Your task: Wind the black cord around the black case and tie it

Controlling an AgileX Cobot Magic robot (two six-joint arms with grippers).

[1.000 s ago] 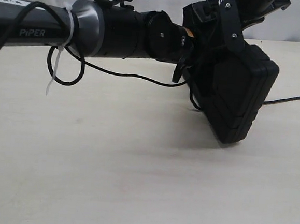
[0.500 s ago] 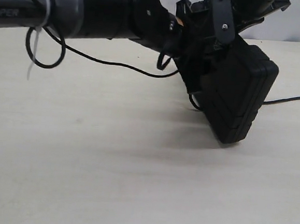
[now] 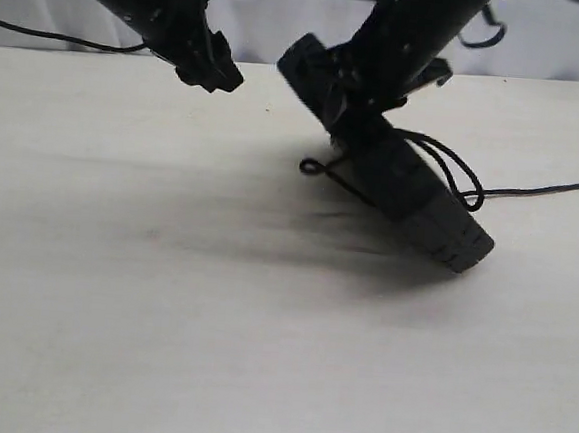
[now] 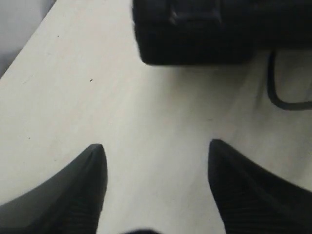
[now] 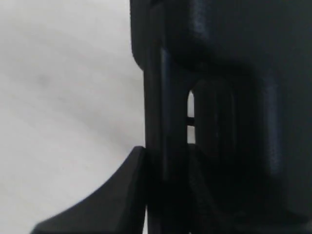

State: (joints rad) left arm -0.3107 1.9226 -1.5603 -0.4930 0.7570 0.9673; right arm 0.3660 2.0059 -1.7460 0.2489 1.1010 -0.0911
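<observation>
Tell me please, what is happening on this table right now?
Two robot arms are busy with wrapping a cord around a case. The right gripper clamps a flat matte black plastic case and holds it tilted, with its lower corner seemingly on the pale table. A thin black cord loops over the case. Its small looped end sticks out on one side and its tail trails away on the other. The left gripper hovers apart from the case, open and empty.
</observation>
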